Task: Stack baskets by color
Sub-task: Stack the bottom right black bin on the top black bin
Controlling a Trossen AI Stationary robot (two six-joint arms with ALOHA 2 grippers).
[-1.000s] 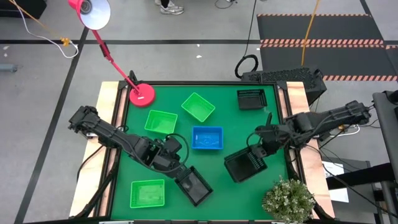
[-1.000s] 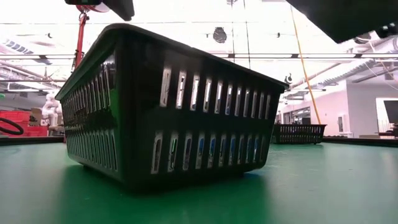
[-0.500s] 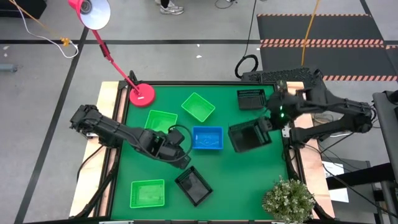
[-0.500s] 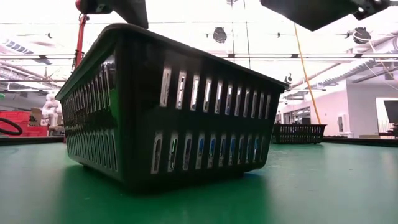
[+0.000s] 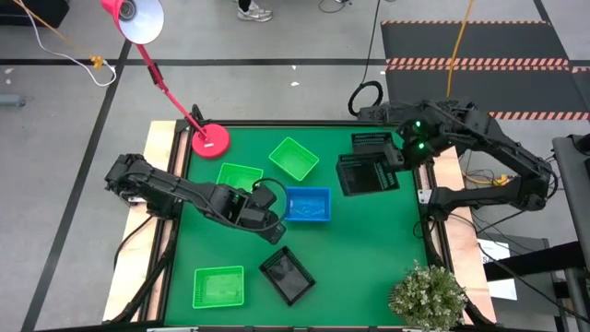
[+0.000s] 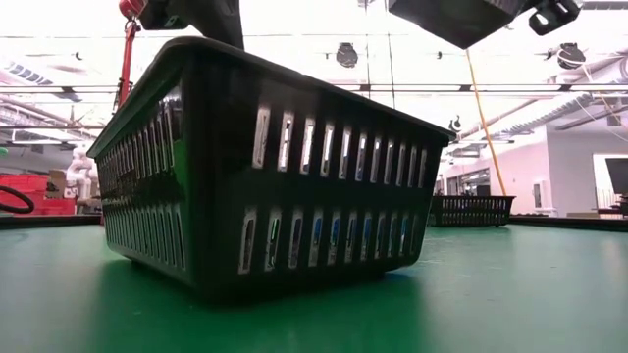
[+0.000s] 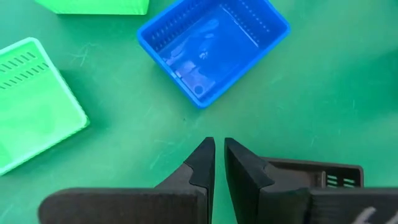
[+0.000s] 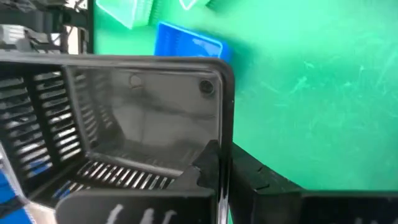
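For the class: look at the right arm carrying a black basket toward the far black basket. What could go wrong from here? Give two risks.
1. The right gripper pinches only one thin wall of the carried black perforated plastic basket, so it may tilt or slip out.
2. That basket hangs skewed beside the black plastic basket on the table, overlapping its edge, so it may catch the rim or shove it instead of nesting.

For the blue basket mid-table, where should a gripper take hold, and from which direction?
Pinch one thin rim wall of the blue basket, coming straight down from above. It sits upright and open-topped, apart from its neighbours, so one finger fits inside and one outside. The shut left gripper, just beside it, seems the likelier arm.
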